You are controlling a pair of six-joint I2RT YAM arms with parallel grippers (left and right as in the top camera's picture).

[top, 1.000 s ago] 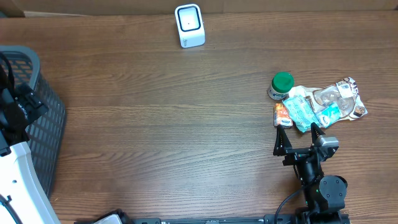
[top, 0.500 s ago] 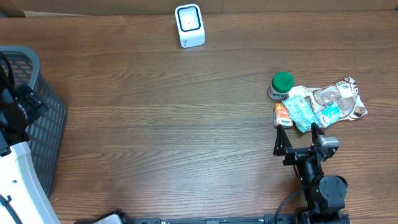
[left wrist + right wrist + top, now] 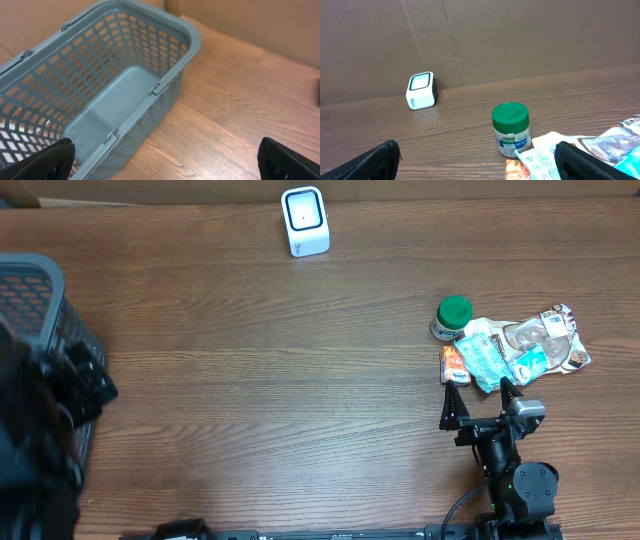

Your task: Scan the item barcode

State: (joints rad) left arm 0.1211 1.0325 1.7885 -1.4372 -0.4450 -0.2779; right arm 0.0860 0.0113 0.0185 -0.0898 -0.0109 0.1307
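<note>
Black fingers on the right gripper [image 3: 478, 393] are spread as wide as they go with nothing in them. It's parked just on the near side of the heap that leans on the green-lidded jar [image 3: 453, 317]. The left gripper [image 3: 167, 162] is also wide open and empty, well away across the table from the jar, looking down at a grey plastic basket [image 3: 100, 90].

Nothing's picked up yet, so my read is that step one is choosing an item. I'd go for the jar. It stands upright at the edge of the heap and looks rigid. The teal pouch [image 3: 483, 355], orange packet [image 3: 453, 366] and crinkly clear bag [image 3: 545, 338] beside it overlap and would probably drag each other. Pinch it below the lid and keep the label free, since I can't tell where the barcode is.

The white scanner [image 3: 304, 222] sits well beyond the jar, near the far edge. The table [image 3: 260, 360] is brown wood-grain, and cardboard panels [image 3: 520, 35] wall off the back.
</note>
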